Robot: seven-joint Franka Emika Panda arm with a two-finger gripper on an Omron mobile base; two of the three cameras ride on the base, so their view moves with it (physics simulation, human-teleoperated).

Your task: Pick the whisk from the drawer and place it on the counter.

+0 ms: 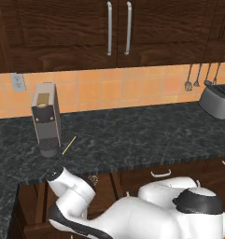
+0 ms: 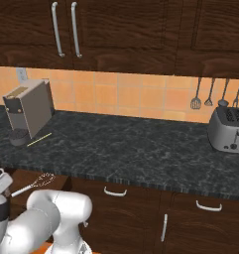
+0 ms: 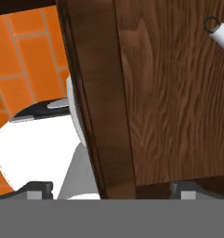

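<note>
A: Tool [image 3: 111,188] status? Hand view, lower edge of frame: two dark tips set wide apart, nothing between them. Spread wide, holding nothing.

B: Agreed. Tips sit close over the drawer [image 3: 169,93], plain wood bottom filling the right half of that frame.

A: Whisk [image 2: 34,183] location?

B: Right base view, lower left of frame. Lying flat in the open drawer [image 2: 36,178], pale wire loops toward the right, pale handle running left toward the white wrist. Left base view, the wire head [image 1: 92,179] peeks out just right of the wrist, low centre-left, under the worktop [image 1: 132,135] edge.

A: Hand view, upper right corner: a pale rod end with a small ring. Likely the whisk handle [image 3: 220,33], lying on the drawer wood.

B: Tool touching it?

A: No. Well apart in that frame.

B: Other items on the worktop: coffee machine [image 1: 45,119] at left, thin yellow stick [image 1: 69,145] just beside it, toaster [image 1: 217,100] at far right. Utensils [image 1: 198,79] hang on the orange tile above the toaster.
</note>
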